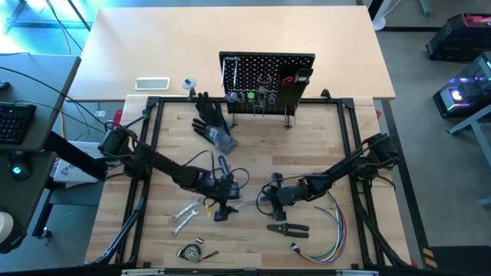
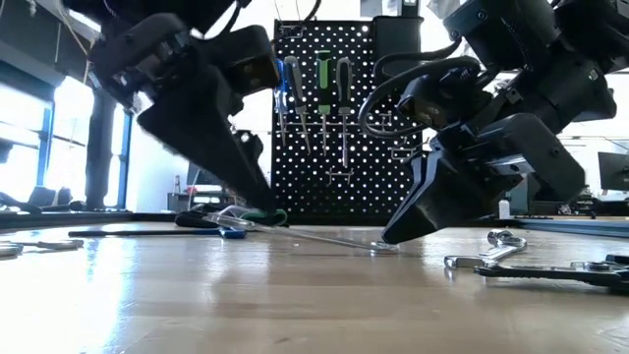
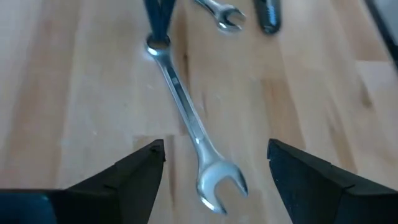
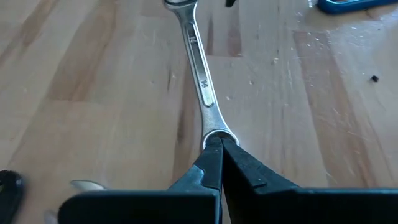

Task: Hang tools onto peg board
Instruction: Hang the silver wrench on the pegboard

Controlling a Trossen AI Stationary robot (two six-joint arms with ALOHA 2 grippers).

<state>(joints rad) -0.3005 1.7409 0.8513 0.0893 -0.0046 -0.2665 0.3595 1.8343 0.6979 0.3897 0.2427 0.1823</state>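
A silver wrench (image 3: 186, 115) slants up off the wooden table between my two grippers, held by the right one. Its open-jaw end (image 3: 221, 183) points at my left gripper (image 3: 214, 158), which hovers open, one finger on either side of that end, touching nothing. At the wrench's ring end stands my right gripper (image 4: 219, 149), shut. The black peg board (image 1: 267, 73) stands upright at the table's far edge, with several tools hanging on it (image 2: 324, 88). My right gripper's shut fingertips (image 4: 211, 155) hold the wrench's ring end (image 4: 214, 135), slanting down from the table's right. The ring's rim shows on both sides of the tips. The wrench is tilted, its open-jaw end up in the air.
Two more wrenches (image 1: 186, 211) lie near the table's front left. Black pliers (image 1: 288, 228) and a bundle of coloured wires (image 1: 322, 241) lie front right. A black glove (image 1: 211, 119) lies near the peg board's left, and a blue-handled tool (image 1: 222, 165) lies beside my left arm.
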